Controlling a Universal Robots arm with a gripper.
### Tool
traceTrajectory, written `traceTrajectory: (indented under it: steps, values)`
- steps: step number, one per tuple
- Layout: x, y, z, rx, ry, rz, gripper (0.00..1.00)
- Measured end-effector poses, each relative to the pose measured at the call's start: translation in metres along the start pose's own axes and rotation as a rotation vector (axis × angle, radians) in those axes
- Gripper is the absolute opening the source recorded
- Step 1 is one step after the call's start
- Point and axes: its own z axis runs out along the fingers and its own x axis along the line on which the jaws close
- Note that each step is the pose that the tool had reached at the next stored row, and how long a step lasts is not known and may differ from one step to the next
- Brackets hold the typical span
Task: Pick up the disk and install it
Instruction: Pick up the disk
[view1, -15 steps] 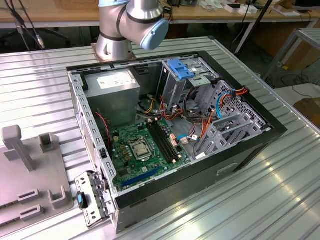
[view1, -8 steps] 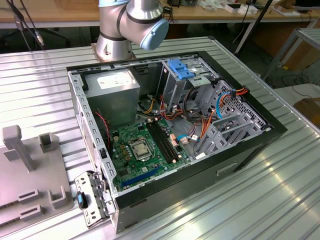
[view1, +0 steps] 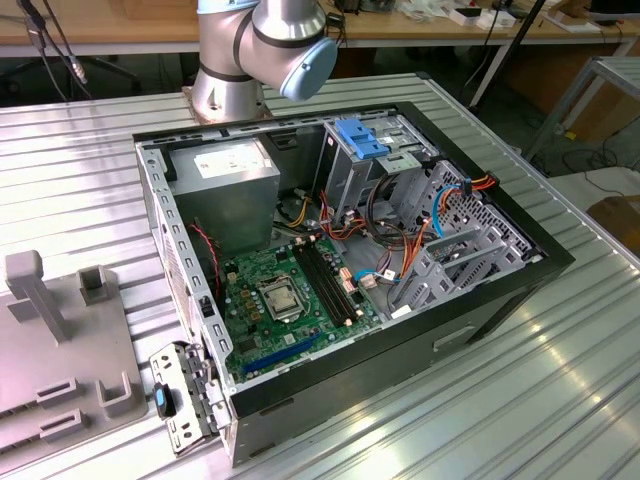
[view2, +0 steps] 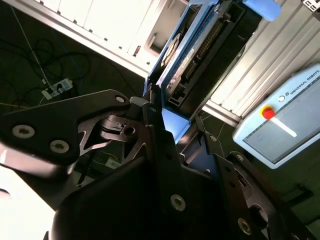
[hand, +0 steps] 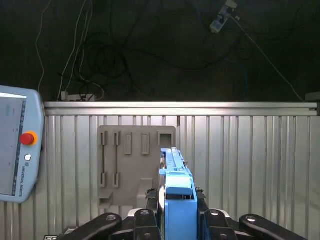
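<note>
The disk (hand: 176, 186), a dark slab with bright blue rails, stands edge-on between my gripper's (hand: 177, 210) black fingers (hand: 145, 220), which are shut on its lower end. In the second wrist view the disk (view2: 192, 52) reaches away from the gripper (view2: 172, 125), showing its blue rail and dark connector side. It is held in the air above the ribbed metal table (hand: 250, 165), apart from the grey fixture plate (hand: 130, 165) below. The open computer case (view1: 480, 300) lies on its side in the exterior view, with a drive cage (view1: 385, 165) at the back.
A light-blue ridged bracket (view1: 362, 138) sits on the drive cage, with a grey power supply box (view1: 225, 172) to its left. The green motherboard (view1: 290, 300) and loose cables (view1: 400, 250) fill the case. A teach pendant (hand: 17, 145) lies by the table edge. The arm's base (view1: 255, 50) stands behind the case.
</note>
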Motion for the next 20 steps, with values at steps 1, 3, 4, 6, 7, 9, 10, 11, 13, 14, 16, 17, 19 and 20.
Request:
traceTrajectory:
  steps: [1,3,4,6,7,9,10,11,13,14,16,17,19,20]
  values:
    - [-0.0001,0.0,-0.0001,0.0,-0.0011,0.0,0.37]
    - [-0.0001,0.0001,0.0,0.0001,-0.0041,0.0,0.37]
    - [0.0,0.0,0.0,0.0001,-0.0066,0.0,0.37]
    - [0.0,-0.0003,0.0001,0.0003,-0.0067,0.0,0.37]
    - [0.0,-0.0011,0.0001,0.0,-0.0065,0.0,0.37]
    - [0.0001,-0.0037,0.0005,0.0002,-0.0064,0.0,0.37]
    - [0.0,-0.0044,0.0006,0.0001,-0.0061,0.0,0.37]
    - [0.0,-0.0048,0.0007,0.0001,-0.0059,0.0,0.37]
    - [0.0,-0.0061,0.0008,0.0,-0.0054,0.0,0.37]
    - [0.0,-0.0064,0.0009,0.0002,-0.0054,0.0,0.37]
    - [0.0,-0.0069,0.001,0.0002,-0.0053,0.0,0.37]
    - [0.0,-0.0072,0.001,0.0001,-0.0052,0.0,0.37]
    - [0.0,-0.0074,0.0009,0.0001,-0.0052,0.0,0.37]
    - [0.0,-0.0075,0.001,0.0002,-0.0052,0.0,0.37]
